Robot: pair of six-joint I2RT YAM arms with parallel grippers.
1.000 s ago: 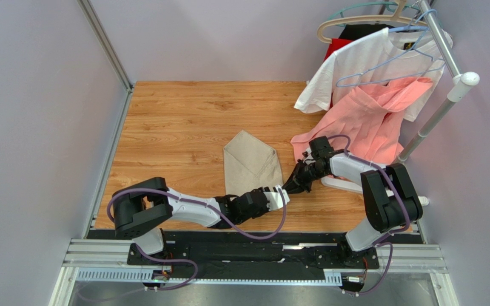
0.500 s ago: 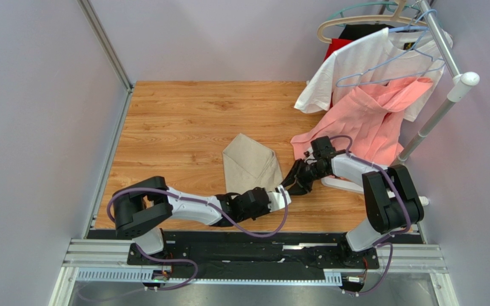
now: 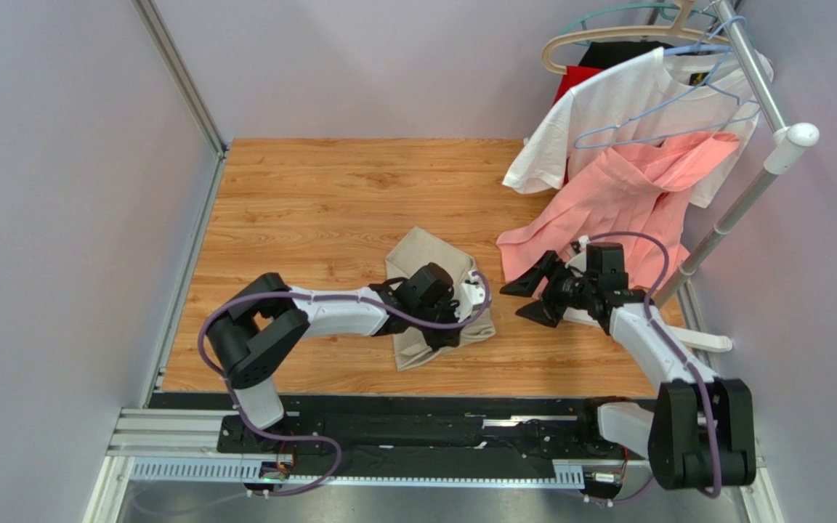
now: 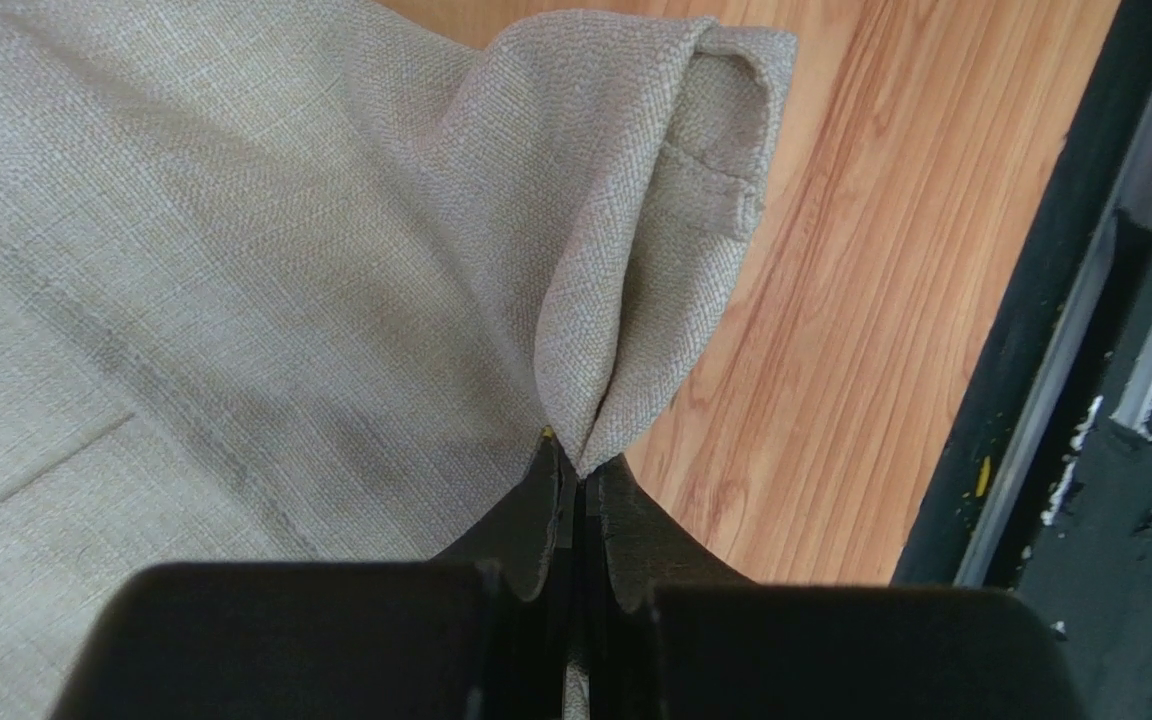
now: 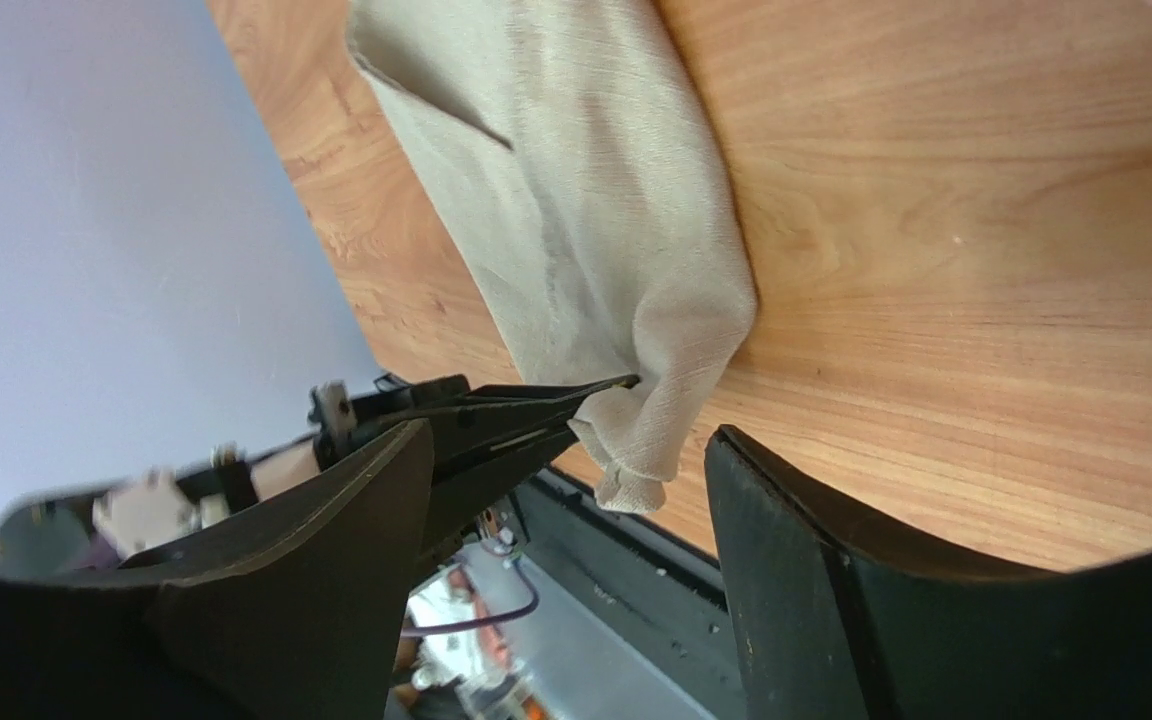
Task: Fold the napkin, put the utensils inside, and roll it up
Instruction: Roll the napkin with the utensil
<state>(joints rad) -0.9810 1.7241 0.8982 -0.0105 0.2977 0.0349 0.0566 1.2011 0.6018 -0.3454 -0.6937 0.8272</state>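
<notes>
Likely folding: left gripper pinches the napkin corner; right gripper, at its 3 o'clock, gapes empty. Next, probably lay the corner flat.

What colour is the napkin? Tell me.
Plain beige-tan, no pattern; the napkin shows best in the left wrist view.

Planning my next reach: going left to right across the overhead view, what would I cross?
The napkin → right gripper → rack pole.
</notes>
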